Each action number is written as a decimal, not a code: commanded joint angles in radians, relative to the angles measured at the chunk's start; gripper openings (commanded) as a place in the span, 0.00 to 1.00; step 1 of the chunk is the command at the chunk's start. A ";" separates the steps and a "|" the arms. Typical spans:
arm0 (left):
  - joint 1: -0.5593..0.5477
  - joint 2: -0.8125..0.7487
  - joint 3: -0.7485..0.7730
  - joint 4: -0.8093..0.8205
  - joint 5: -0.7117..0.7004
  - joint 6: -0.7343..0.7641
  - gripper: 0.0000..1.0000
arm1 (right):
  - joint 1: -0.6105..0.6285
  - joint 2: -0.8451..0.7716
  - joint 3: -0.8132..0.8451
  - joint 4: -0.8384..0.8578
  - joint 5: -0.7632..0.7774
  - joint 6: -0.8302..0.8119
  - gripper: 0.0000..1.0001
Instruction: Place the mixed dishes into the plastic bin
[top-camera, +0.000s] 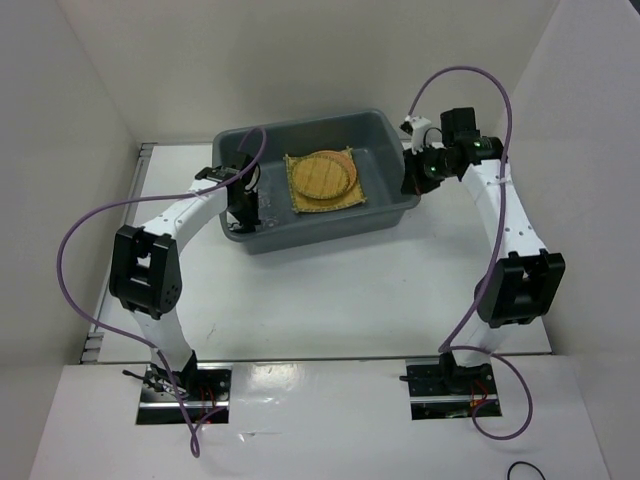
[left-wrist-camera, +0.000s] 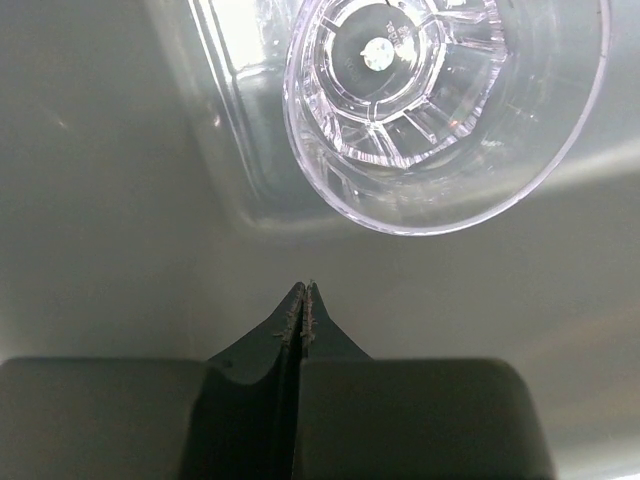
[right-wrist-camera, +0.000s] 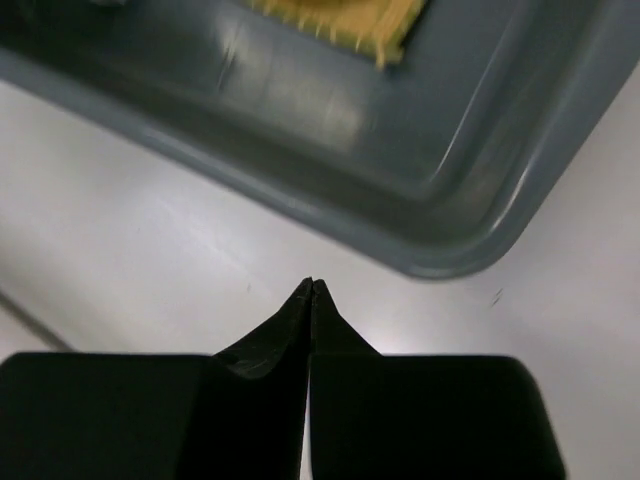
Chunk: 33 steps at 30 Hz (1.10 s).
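The dark grey plastic bin (top-camera: 320, 230) stands at the table's middle back. The square yellow woven mat (top-camera: 300, 200) lies in it. On the mat lies the yellow-tan disc (top-camera: 322, 176), and an orange-brown disc's edge (top-camera: 347, 158) peeks out behind it. My left gripper (top-camera: 248, 216) is inside the bin's left end, shut and empty (left-wrist-camera: 304, 290). A clear glass cup (left-wrist-camera: 440, 110) stands upright on the bin floor (left-wrist-camera: 120, 200) just ahead of it. My right gripper (top-camera: 410, 185) is shut and empty (right-wrist-camera: 311, 285) over the table beside the bin's right corner (right-wrist-camera: 450, 250). The mat's corner (right-wrist-camera: 350, 20) also shows in the right wrist view.
White walls close in the table on the left, back and right. Purple cables (top-camera: 75, 250) loop off both arms. The two arm bases (top-camera: 180, 385) are at the near edge.
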 joint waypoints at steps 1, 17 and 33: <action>-0.001 -0.014 0.007 -0.030 0.021 0.000 0.00 | 0.035 0.050 0.078 0.133 0.032 0.054 0.00; -0.001 -0.044 -0.082 0.019 0.065 0.000 0.00 | 0.039 0.103 -0.177 0.144 0.084 -0.032 0.00; 0.010 -0.156 -0.092 -0.007 0.098 0.000 0.04 | 0.039 -0.195 -0.335 0.083 0.100 -0.087 0.00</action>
